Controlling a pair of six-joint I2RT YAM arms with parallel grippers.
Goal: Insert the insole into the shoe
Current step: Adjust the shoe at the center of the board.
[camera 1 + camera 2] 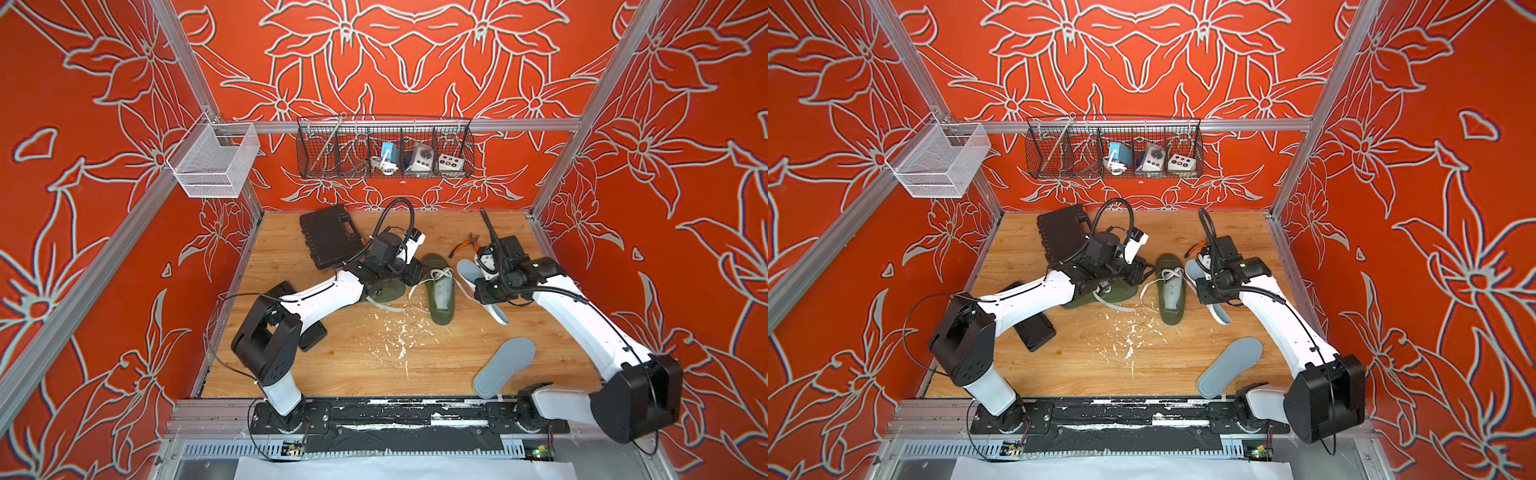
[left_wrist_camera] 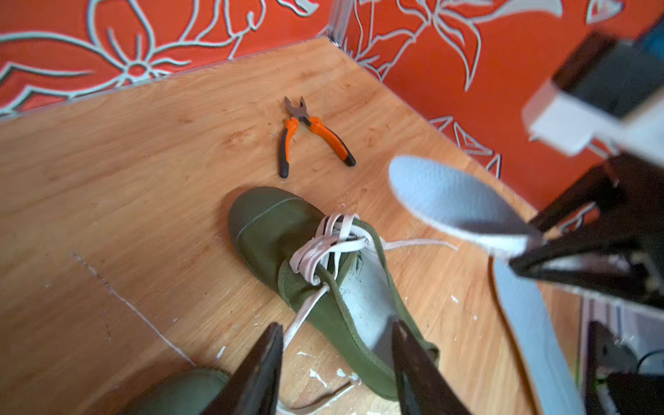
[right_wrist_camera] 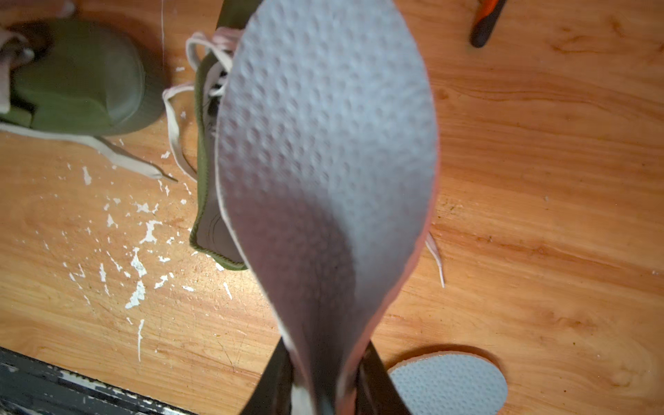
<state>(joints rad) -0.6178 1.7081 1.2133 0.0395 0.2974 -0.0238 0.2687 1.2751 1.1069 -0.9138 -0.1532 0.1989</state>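
Right gripper: we see the right gripper (image 3: 325,386) at the bottom centre of the right wrist view, its two dark fingers pressed onto the narrow part of the insole.
Insole: the grey, dimpled insole (image 3: 323,143) is pinched by the right gripper and fills the middle of that frame. In a top view it sits right of centre (image 1: 467,270), just beside the shoe and not inside it.
Shoe: the green shoe (image 1: 440,297) with loose white laces lies on the table (image 1: 291,361) at the centre of both top views, with its opening facing up.
Left gripper: the left gripper (image 2: 336,334) is at the bottom of the left wrist view with its fingers spread. One is outside the shoe's side wall and one is over its opening. We cannot tell whether they touch it.
Second shoe: a second shoe (image 1: 388,291) lies left of centre, partly under the left arm.
Spare insole: a spare insole (image 1: 505,365) lies flat at the lower right, well apart from the shoe.
Pliers: orange-handled pliers (image 2: 312,133) lie beyond the shoe's toe.
Other: a black tool case (image 1: 330,237) is at the upper left of the table, and white flakes (image 1: 399,336) are scattered below the shoe.
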